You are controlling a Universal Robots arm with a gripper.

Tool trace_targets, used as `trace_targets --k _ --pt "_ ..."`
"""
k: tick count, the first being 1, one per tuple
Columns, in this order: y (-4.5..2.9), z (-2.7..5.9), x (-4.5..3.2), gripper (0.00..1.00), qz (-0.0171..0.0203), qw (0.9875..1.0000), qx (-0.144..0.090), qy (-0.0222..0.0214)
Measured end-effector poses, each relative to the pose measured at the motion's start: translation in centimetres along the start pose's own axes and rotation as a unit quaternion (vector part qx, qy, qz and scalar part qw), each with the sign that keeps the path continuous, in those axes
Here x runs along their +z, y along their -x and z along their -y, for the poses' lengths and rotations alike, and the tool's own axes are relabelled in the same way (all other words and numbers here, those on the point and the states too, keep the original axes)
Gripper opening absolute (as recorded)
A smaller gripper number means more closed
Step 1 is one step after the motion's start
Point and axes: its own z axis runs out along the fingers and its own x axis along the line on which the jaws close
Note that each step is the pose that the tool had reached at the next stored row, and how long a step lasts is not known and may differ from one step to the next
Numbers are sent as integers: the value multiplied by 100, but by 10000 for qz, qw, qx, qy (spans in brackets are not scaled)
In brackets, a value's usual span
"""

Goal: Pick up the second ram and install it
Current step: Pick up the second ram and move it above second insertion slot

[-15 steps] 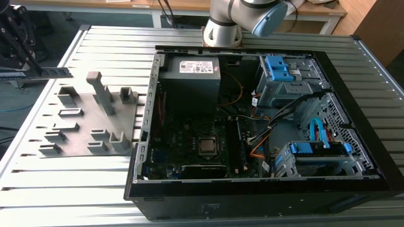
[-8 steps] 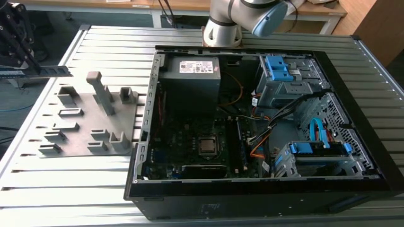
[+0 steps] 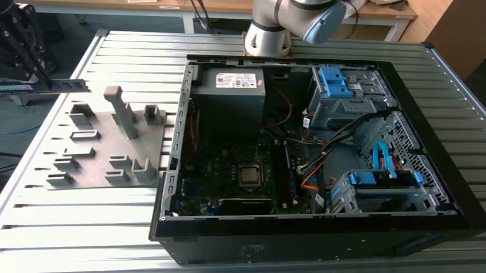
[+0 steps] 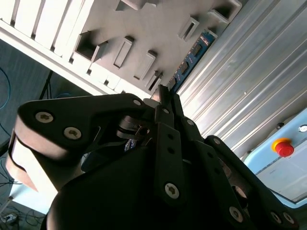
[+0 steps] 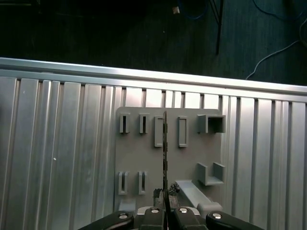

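Note:
My gripper [image 3: 29,82] hangs at the exterior view's far left, beyond the table's edge, shut on the second ram [image 3: 67,86]. The ram is a thin dark stick that juts out level towards the grey holder tray [image 3: 95,156]. In the first wrist view the ram [image 5: 164,153] shows edge-on as a thin line over the tray [image 5: 144,163], with the fingers [image 5: 152,216] closed on its middle. In the second wrist view its bluish board with black chips [image 4: 193,56] runs out from the closed fingertips [image 4: 163,96].
An open computer case [image 3: 425,222] lies on the slatted metal table [image 3: 91,227], with a motherboard and its processor socket [image 3: 248,174], a power supply [image 3: 231,94] and blue drive cages [image 3: 338,82]. The arm's base [image 3: 266,34] stands behind the case. A red stop button [image 4: 284,147] sits nearby.

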Motion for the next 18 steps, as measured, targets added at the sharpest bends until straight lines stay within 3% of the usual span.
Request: trace_targets --k 18 --pt "-23 458 -19 14 1 10000 2 14"
